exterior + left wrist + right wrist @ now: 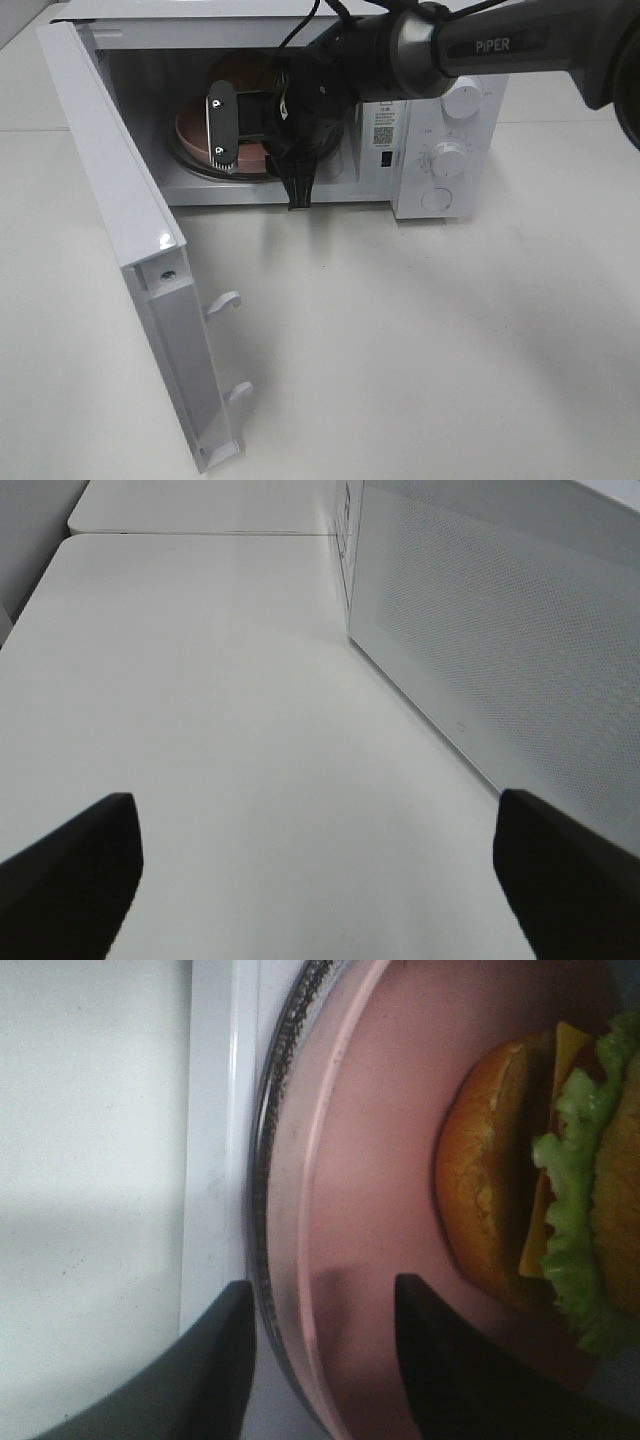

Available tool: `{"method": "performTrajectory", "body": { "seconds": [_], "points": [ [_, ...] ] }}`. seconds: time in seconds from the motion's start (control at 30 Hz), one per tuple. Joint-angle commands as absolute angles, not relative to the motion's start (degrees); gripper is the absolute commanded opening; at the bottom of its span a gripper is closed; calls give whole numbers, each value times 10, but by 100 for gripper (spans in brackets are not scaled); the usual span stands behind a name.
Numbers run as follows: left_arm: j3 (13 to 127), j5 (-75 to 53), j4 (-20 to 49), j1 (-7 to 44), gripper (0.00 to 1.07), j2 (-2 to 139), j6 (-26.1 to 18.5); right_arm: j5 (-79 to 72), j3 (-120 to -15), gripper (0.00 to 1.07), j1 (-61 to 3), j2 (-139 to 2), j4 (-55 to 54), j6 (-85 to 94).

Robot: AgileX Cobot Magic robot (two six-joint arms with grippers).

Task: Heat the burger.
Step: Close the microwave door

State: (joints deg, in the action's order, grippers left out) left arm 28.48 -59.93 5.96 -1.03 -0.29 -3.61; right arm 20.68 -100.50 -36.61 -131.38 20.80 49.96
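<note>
The burger (500, 1190), with a golden-brown bun, yellow cheese and frilly green lettuce, lies on a round pink plate (380, 1110) on the glass turntable (270, 1160) inside the microwave. My right gripper (325, 1370) reaches in through the open door. Its jaws stand apart on either side of the plate's rim, one finger outside the turntable edge and the other over the plate. In the high view the right arm's wrist (300, 100) hides most of the burger, and only the plate's edge (188, 130) and part of the bun show. My left gripper (315, 880) is open over bare table, holding nothing.
The white microwave (450, 110) stands at the back with its door (130, 230) swung open toward the front left. Its knobs (448, 158) are on the right panel. The microwave's perforated door is close beside my left gripper.
</note>
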Motion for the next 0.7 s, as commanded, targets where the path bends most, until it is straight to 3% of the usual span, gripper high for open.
{"method": "performTrajectory", "body": {
  "seconds": [0.03,0.07,0.13,0.3,0.7],
  "points": [
    [284,-594,60,-10,87,-18,-35,206,-1004,55,-364,-1300,209,476],
    [284,-594,60,-10,87,-18,-35,206,-1004,55,-364,-1300,209,476],
    [284,-594,60,-10,87,-18,-35,159,-956,66,-364,-1278,209,475],
    [284,-594,60,-10,87,-18,-35,133,-906,72,-364,-1255,210,475],
    [284,-594,60,-10,87,-18,-35,57,-804,76,-364,-1192,214,475]
  ]
}}
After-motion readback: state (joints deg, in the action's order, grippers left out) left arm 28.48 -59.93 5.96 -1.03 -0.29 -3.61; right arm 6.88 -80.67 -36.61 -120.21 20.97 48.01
